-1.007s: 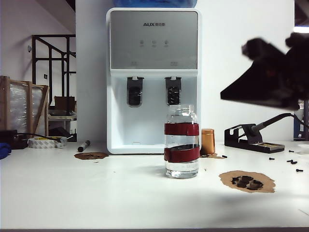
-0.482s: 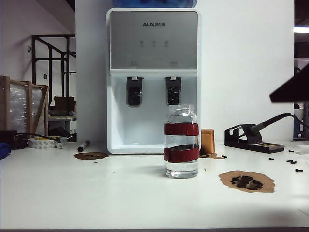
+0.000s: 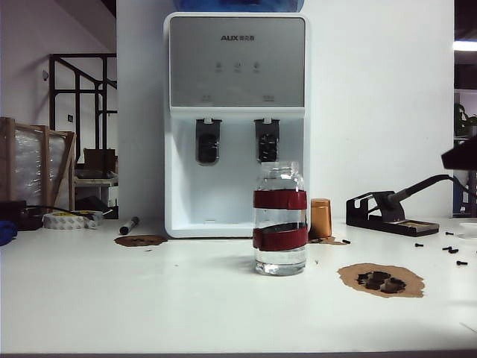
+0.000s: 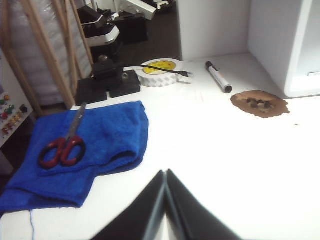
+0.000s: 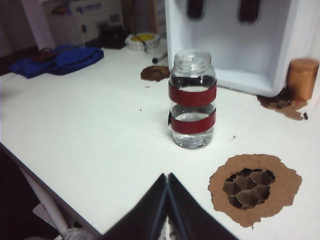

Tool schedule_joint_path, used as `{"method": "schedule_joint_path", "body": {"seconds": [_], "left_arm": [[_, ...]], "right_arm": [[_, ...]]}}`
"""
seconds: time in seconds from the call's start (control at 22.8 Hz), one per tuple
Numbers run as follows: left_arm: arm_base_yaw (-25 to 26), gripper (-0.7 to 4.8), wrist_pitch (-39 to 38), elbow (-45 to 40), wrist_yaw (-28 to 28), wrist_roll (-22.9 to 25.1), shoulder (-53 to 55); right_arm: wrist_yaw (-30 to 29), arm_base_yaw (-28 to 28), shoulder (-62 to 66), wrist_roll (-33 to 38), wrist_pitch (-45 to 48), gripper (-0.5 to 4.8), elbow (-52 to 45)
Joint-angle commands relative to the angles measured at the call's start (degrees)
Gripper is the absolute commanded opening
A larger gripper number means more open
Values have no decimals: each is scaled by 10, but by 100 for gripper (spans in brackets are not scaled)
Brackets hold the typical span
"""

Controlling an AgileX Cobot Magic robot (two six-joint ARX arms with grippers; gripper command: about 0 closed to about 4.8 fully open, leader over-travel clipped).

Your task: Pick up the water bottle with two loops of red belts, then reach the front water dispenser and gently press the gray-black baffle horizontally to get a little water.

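**Right arm drops back, bottle left standing**

The right gripper (image 5: 167, 200), jaws pressed shut and empty, has swung out to the frame's edge. The left gripper (image 4: 165, 197) sits closed too. The water bottle (image 3: 280, 218) stands before the water dispenser (image 3: 237, 119), water inside.

White wall (image 3: 380, 112), black metal shelving (image 3: 78, 112), white table (image 3: 149, 298)

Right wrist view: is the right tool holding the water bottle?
No, the right tool is shut and empty, with the water bottle standing apart on the table.
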Motion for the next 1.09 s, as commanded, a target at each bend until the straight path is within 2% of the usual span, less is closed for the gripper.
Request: {"method": "schedule_joint_path", "body": {"seconds": [0.04,0.22,0.44,0.57,0.7,0.92,1.09], "left_arm": [[1,-5,59,-31,-6,2,2],[1,-5,125,-75,-19,2,1],[1,-5,109,-75,-26,2,0],[1,-5,59,-75,-26,0,-27],[0,-5,3,-75,-24,0,-81],[0,-5,6,-75,-13,-1,-109],[0,-4,7,-75,-13,0,-109]], "right_arm": [[3,-1,0,-5,9,-4,-2],[12,-2,0,-5,12,-4,-3],[5,-19,0,-4,14,-3,-3],[-21,-83,0,0,14,-2,-3],[-19,-156,0,0,14,-2,-3],[-19,-297,0,0,14,-2,-3],[-14,-366,0,0,15,-1,-3]]}}
